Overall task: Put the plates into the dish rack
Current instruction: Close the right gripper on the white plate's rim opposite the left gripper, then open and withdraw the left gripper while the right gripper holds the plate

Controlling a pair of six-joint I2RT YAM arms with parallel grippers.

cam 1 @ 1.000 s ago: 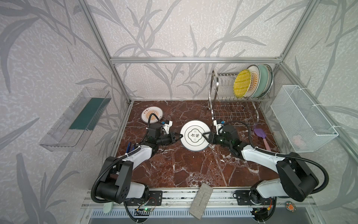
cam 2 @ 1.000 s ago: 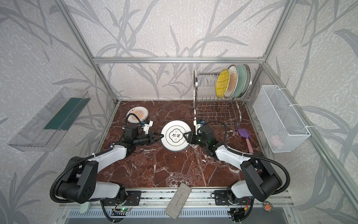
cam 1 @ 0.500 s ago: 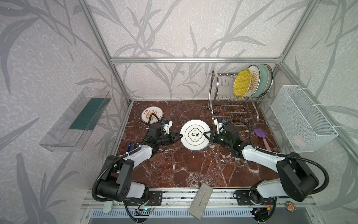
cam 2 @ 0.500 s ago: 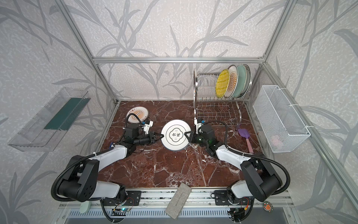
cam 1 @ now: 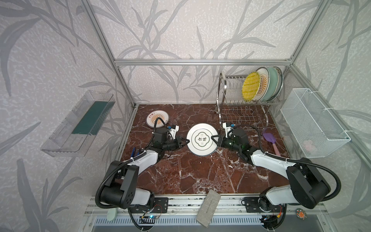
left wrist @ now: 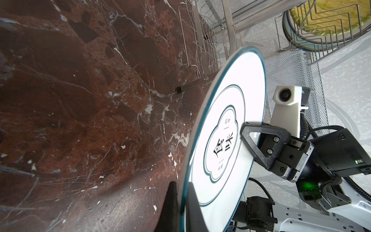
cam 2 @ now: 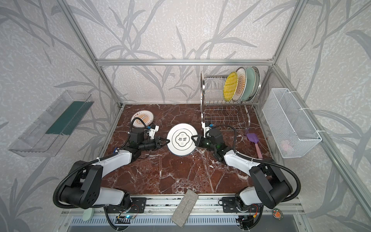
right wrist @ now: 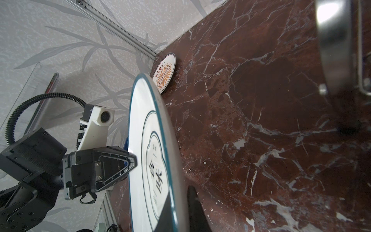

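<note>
Plate (cam 1: 201,139) with teal rim hangs over the table (cam 1: 200,172), near the dish rack (cam 1: 239,114); left end effector (cam 1: 185,141) and right end effector (cam 1: 214,139) both clamp its opposite edges. Probably a handover, the rack standing rightward.

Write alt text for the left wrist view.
A teal-rimmed white plate with black characters is pinched at opposite rims by the left tool and the right tool, over the red marble tabletop. Behind it stands the steel dish rack, with a yellow plate on its upper tier.
</note>
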